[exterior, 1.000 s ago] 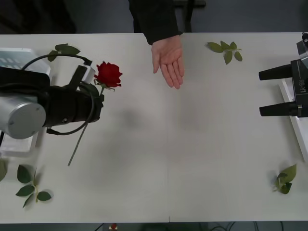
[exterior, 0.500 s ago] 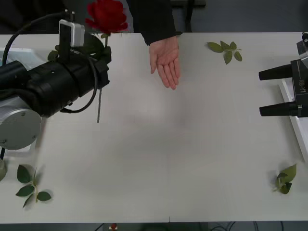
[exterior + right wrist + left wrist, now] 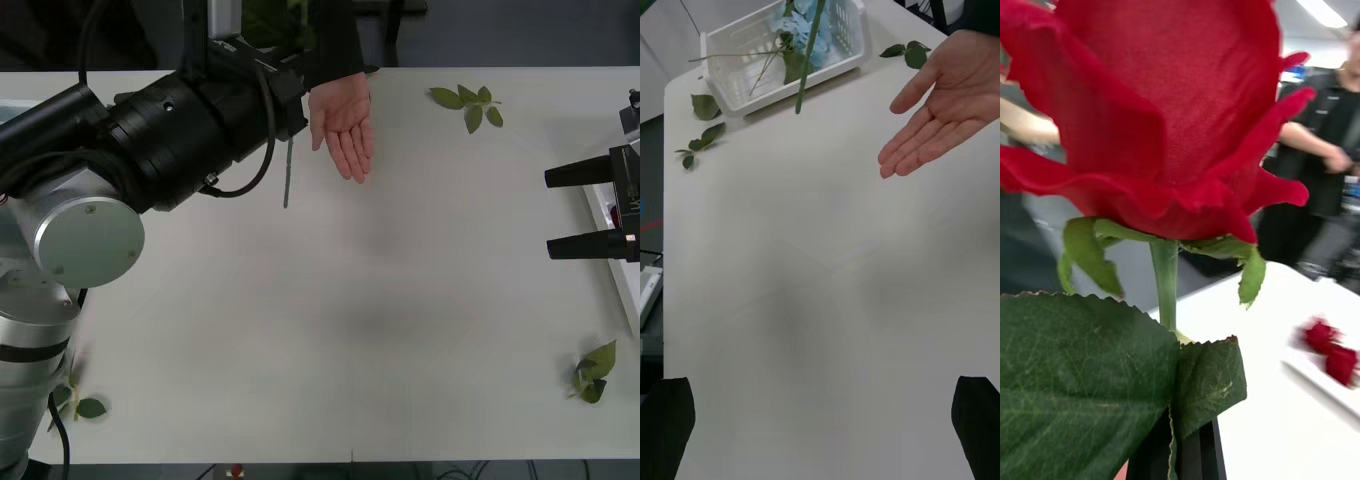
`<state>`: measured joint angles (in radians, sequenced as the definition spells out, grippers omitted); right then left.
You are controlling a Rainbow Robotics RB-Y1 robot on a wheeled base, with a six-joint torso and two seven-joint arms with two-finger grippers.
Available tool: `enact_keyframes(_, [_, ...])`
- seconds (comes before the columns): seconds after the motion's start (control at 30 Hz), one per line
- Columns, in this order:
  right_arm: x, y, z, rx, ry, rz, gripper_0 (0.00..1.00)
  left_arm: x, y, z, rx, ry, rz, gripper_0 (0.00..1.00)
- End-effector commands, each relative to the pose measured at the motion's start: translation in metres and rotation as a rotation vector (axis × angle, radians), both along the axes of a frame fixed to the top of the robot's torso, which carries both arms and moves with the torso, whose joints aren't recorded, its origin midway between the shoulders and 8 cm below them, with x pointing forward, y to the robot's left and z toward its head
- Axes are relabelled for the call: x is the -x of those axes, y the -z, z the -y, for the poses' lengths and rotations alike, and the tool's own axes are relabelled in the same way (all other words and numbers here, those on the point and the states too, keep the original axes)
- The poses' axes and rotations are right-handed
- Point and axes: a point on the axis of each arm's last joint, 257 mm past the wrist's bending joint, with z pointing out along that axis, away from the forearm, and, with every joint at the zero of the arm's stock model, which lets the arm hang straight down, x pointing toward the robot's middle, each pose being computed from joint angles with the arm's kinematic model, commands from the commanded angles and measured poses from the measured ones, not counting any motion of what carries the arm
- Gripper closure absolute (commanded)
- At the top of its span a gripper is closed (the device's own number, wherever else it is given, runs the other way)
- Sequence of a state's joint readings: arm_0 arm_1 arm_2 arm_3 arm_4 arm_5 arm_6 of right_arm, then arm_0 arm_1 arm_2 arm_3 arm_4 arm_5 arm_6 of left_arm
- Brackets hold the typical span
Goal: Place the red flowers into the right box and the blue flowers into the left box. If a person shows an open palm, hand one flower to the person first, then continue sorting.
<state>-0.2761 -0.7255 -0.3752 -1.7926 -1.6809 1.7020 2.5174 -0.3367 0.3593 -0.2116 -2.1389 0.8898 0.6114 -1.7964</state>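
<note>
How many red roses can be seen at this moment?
3. One rose is gripped by the left hand, raised over the table's far side; two roses lie in the shallow white tray. More may be hidden. Right hand idle.

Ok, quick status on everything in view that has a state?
Left gripper: shut on the rose, raised beside the palm.
Rose: held upright, stem hanging above the table.
Palm: open, facing up, over the far table edge.
Right gripper: open, waiting at the table's right side.
Crate: holds blue flowers.
Tray: holds red roses.
</note>
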Motion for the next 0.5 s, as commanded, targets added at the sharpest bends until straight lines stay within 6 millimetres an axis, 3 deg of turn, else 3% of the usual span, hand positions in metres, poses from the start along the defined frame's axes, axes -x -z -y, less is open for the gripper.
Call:
enact_keyframes(0.03, [0.005,-0.016,-0.006,-0.047,0.019,-0.057,0.0,0.034,-0.012,0.03,0.087,0.165,-0.081,1.0])
enact_keyframes(0.27, [0.021,-0.021,-0.026,-0.141,0.011,-0.213,0.0,0.056,-0.02,0.059,0.195,0.289,-0.153,1.0])
enact_keyframes(0.5, [0.035,-0.029,-0.057,-0.273,0.003,-0.409,0.0,0.038,-0.015,0.091,0.284,0.347,-0.252,1.0])
